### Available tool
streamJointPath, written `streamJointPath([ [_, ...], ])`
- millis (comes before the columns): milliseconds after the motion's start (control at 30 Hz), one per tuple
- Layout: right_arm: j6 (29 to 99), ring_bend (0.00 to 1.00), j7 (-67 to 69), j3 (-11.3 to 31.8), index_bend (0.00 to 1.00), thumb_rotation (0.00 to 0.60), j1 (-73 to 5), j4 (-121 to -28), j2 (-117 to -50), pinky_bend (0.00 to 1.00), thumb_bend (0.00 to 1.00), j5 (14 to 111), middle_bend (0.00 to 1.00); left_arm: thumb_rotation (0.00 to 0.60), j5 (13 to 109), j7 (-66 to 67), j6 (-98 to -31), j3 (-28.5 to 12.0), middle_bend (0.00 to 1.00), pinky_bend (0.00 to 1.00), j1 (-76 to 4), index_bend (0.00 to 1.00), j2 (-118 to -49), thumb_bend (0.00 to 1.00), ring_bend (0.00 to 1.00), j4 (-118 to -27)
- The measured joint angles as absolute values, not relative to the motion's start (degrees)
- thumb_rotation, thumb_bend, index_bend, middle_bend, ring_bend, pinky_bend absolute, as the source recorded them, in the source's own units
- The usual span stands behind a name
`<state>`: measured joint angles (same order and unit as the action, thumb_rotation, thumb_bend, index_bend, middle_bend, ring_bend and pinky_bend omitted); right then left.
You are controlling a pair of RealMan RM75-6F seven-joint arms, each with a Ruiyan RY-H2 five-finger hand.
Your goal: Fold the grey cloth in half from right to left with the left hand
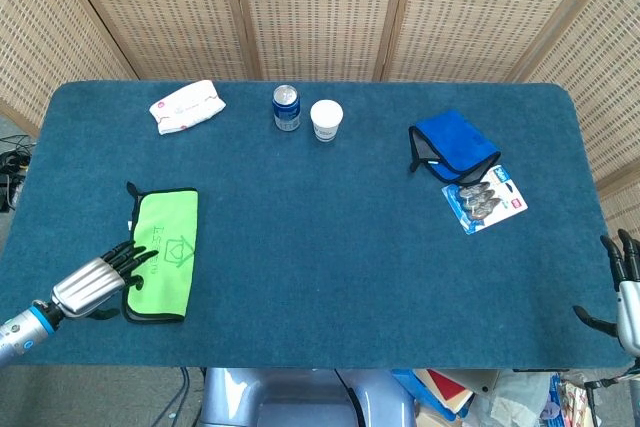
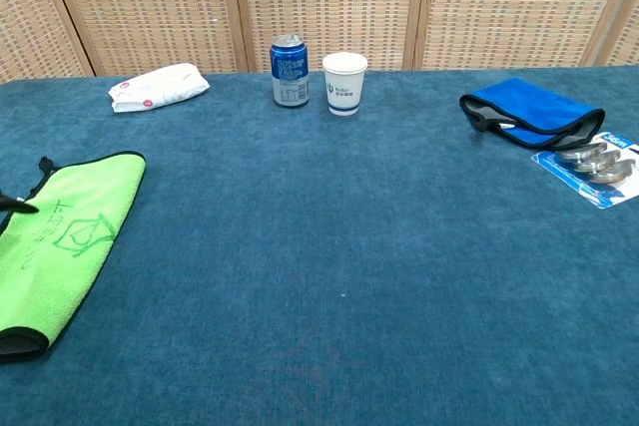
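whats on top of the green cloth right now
Only the dark fingertips of the left hand overlap the left edge of the folded bright green cloth; whether they press on it is unclear. The rest of its top is bare. Anything beneath the cloth is hidden.
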<state>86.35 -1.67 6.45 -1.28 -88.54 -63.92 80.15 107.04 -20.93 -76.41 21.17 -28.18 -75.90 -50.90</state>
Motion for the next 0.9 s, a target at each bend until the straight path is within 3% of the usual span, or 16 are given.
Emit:
streamJointPath([
  [300,85.84,0.0,-1.21,6.28,0.05,0.6,-1.45,-88.32,-63.89,0.0,0.0,80.34,0.0,0.6,105.54,-20.4,-77.53,20.08,0.0,0.0,-23.9,0.46,-79.06,0.22,0.0,-50.69],
  [900,85.36,0.0,-0.3,6.43,0.05,0.6,-1.51,-88.01,-63.69,0.0,0.0,79.83,0.0,0.6,106.55,-21.96,-78.01,18.46,0.0,0.0,-22.91,0.52,-83.65,0.22,0.0,-45.22],
])
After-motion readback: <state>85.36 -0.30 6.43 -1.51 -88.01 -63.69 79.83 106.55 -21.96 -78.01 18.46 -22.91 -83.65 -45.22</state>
